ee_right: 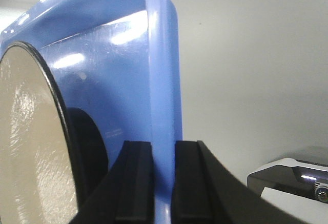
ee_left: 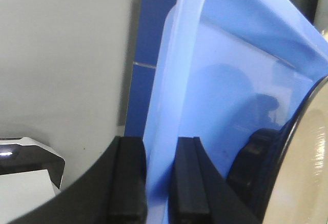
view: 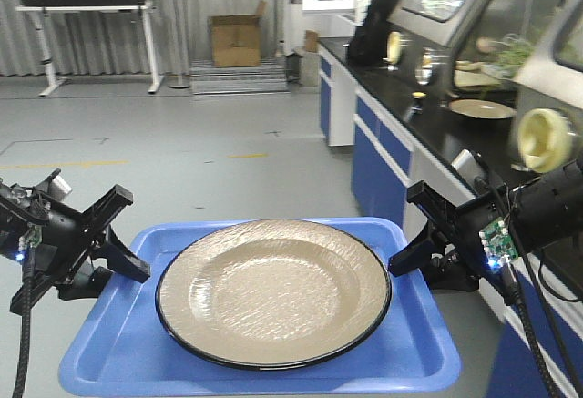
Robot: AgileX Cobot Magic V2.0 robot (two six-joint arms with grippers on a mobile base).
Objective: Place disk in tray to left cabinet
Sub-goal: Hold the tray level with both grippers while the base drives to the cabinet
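Nearest the front camera, a rectangular bright blue plastic tray (view: 118, 348) with rounded corners and a low raised rim hangs level above the pale grey floor (view: 228, 134), carried at its two short ends. On it lies a large round glossy tan disk (view: 273, 289) with a thin black rim, roughly centred and filling most of the tray's width. At the tray's left end the black left gripper (view: 132, 239) has its jaws pinching the rim, one jaw on each face of the blue wall, as the left wrist view confirms. At the opposite end the black right gripper (view: 405, 234) clamps the rim in the same way, its jaws pressed against both faces of the plastic. Farther back on the right runs a black-topped counter (view: 428, 116) on blue cupboards, bearing a second tan plate (view: 481, 108) and a black backpack (view: 373, 20). Against the far wall stand a brown cardboard box (view: 235, 41) and a white-legged desk (view: 91, 6).
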